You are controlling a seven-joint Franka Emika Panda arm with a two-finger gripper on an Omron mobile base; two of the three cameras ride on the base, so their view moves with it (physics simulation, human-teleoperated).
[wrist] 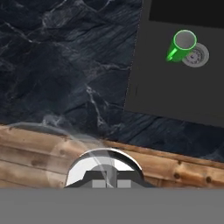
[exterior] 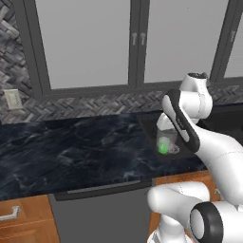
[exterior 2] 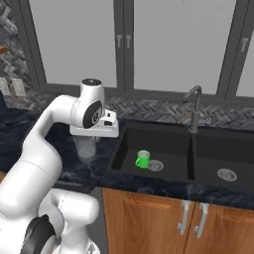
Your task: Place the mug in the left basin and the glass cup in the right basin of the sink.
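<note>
Already the mug sits in the left basin; fingers clamp the glass cup, best carried upright past the divider.

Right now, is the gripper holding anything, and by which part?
Yes. The gripper is shut on the glass cup, gripping it from above at the rim, the cup hanging below over the counter.

Bright green mug in the black sink; dark blue-black marbled counter; grey herringbone backsplash.
</note>
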